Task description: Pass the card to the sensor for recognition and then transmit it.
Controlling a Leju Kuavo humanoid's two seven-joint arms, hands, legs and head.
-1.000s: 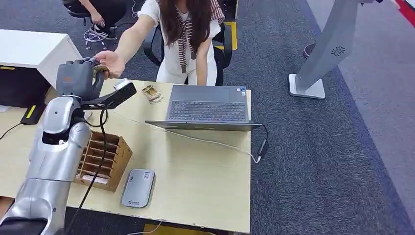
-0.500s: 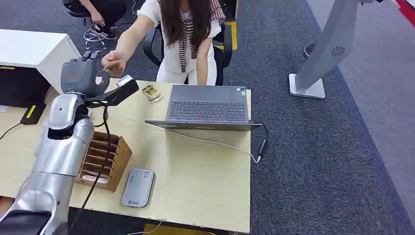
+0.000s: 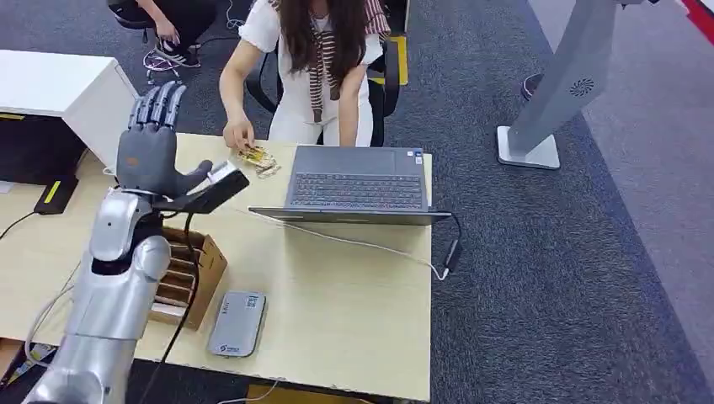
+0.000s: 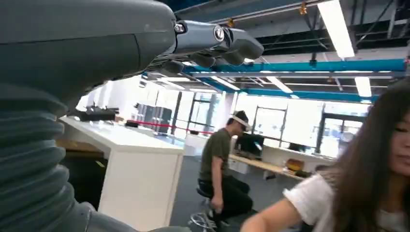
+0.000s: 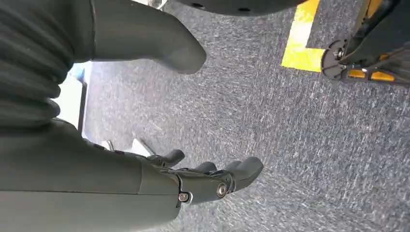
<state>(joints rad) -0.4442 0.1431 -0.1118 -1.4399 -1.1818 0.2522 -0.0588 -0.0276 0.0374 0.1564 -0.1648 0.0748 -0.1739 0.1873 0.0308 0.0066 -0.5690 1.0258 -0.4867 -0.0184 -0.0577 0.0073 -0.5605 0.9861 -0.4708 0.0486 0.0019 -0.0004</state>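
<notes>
My left hand (image 3: 151, 139) is raised above the desk's far left corner with its fingers straight and spread, and nothing is in it. In the left wrist view the same hand (image 4: 145, 43) has nothing in its fingers. A seated person's hand (image 3: 238, 135) rests on a small pile of cards (image 3: 261, 161) beside the laptop. The grey card sensor (image 3: 237, 323) lies flat near the desk's front edge. My right hand (image 5: 193, 179) hangs over the carpet, holding nothing, its fingers loosely extended.
A wooden slotted card box (image 3: 187, 273) stands by my left forearm. An open laptop (image 3: 358, 181) sits at the back of the wooden desk (image 3: 354, 311), with a cable running off the right edge. A white cabinet (image 3: 59, 84) stands at far left.
The person took the card from my left hand and carried it down to the pile by the laptop. My left hand's fingers opened and straightened, and the arm drew back a little.
</notes>
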